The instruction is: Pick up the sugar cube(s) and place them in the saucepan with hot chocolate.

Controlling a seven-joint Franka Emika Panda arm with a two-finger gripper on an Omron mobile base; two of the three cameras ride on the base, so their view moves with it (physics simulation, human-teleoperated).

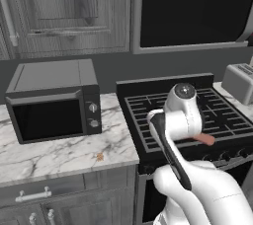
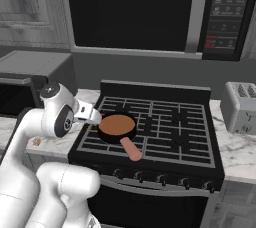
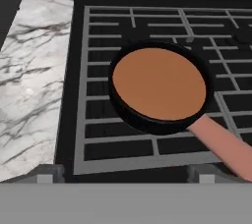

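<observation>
Shallow black saucepan (image 3: 157,86) with brown filling on the black stove grate (image 2: 165,132); tan sugar cube (image 1: 100,157) on marble surface (image 1: 59,150); fingers (image 3: 47,175) spread, empty.

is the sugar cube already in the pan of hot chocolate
No, the sugar cube lies on the marble counter in front of the microwave, while the pan on the stove holds a smooth brown surface.

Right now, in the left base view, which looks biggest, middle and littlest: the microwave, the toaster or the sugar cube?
1. Microwave, clearly the biggest.
2. Toaster, smaller, though the picture's edge cuts part of it off and it sits farther back.
3. Sugar cube, just a tiny speck on the marble counter.
</observation>
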